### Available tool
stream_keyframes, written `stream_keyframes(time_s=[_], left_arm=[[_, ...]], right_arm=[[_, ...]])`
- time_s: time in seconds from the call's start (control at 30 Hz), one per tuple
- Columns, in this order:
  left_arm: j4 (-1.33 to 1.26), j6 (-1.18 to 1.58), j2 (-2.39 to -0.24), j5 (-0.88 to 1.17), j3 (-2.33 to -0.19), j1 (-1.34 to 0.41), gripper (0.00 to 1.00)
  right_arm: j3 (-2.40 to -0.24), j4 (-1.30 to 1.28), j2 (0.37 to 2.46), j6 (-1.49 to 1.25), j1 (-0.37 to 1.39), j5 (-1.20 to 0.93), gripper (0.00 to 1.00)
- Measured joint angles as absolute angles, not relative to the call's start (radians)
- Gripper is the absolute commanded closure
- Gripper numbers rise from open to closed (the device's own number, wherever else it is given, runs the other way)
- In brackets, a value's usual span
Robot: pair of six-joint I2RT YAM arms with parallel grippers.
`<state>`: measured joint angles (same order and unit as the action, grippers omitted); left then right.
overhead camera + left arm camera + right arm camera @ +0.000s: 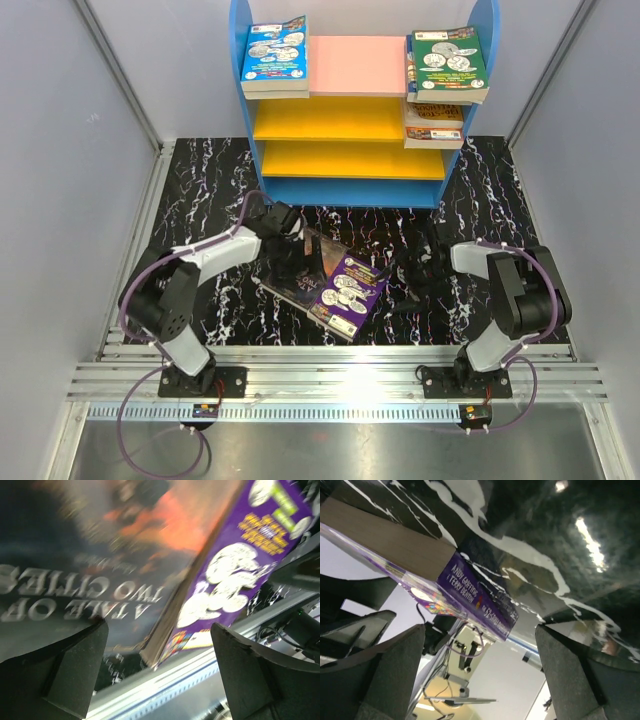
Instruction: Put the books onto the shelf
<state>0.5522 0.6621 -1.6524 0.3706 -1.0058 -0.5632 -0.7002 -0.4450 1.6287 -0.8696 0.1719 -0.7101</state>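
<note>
The purple book (348, 290) lies flat on the table (200, 200), cover up. It lies along one edge of a dark book (100, 555) that lies just to its left. The left end effector (159, 627) hangs low over the dark book with its fingers (75, 665) spread wide and nothing gripped between them. Whether a fingertip touches the cover cannot be told. The right end effector (480, 630) is also spread wide and holds nothing. It sits low over the table just right of the purple book, with that book's spine corner ahead of its gap.

The dark cover reads "A TALE OF TWO CITIES", upside down in the left wrist view. The purple spine reads "ANDY GRIFFITHS & TERRY DENTON" and then "THE 52-STOREY", with the rest too small to read. Its cover shows white cartoon drawings.

The left arm is folded, with the elbow out to its left and the forearm reaching forward and inward, the wrist tipped down. The right arm is bent tight, its forearm pointing inward toward the books.

At the far side of the table stands the shelf (355, 65). A blue book (275, 55) rests on the left of its pink top, a green book (450, 62) tops a small stack on the right, and another book (435, 128) lies on the right end of the upper yellow board.
</note>
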Motion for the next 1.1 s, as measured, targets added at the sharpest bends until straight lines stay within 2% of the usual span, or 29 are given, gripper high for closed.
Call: stream_keyframes(time_s=[0.5, 0.6, 0.63, 0.73, 0.77, 0.87, 1.1], left_arm=[[0.474, 0.658, -1.821, 0.59, -1.111, -0.665, 0.1], [0.476, 0.655, -1.831, 0.626, -1.112, -0.668, 0.17], [0.475, 0.656, -1.843, 0.648, -1.113, -0.672, 0.29], [0.484, 0.665, -1.875, 0.711, -1.098, -0.679, 0.53], [0.487, 0.663, -1.888, 0.731, -1.091, -0.683, 0.75], [0.493, 0.68, -1.912, 0.756, -1.076, -0.691, 1.0], [0.476, 0.682, -1.908, 0.759, -1.068, -0.705, 1.0]], right_arm=[[-0.767, -0.228, 1.749, -0.991, 0.252, -0.764, 0.0], [-0.768, -0.179, 1.758, -1.01, 0.254, -0.766, 0.0], [-0.768, -0.157, 1.76, -1.012, 0.256, -0.769, 0.0], [-0.763, -0.1, 1.763, -1.021, 0.257, -0.772, 0.0], [-0.76, -0.081, 1.762, -1.023, 0.257, -0.773, 0.0], [-0.75, -0.056, 1.749, -1.021, 0.258, -0.776, 0.0], [-0.737, -0.158, 1.681, -0.976, 0.273, -0.719, 0.0]])
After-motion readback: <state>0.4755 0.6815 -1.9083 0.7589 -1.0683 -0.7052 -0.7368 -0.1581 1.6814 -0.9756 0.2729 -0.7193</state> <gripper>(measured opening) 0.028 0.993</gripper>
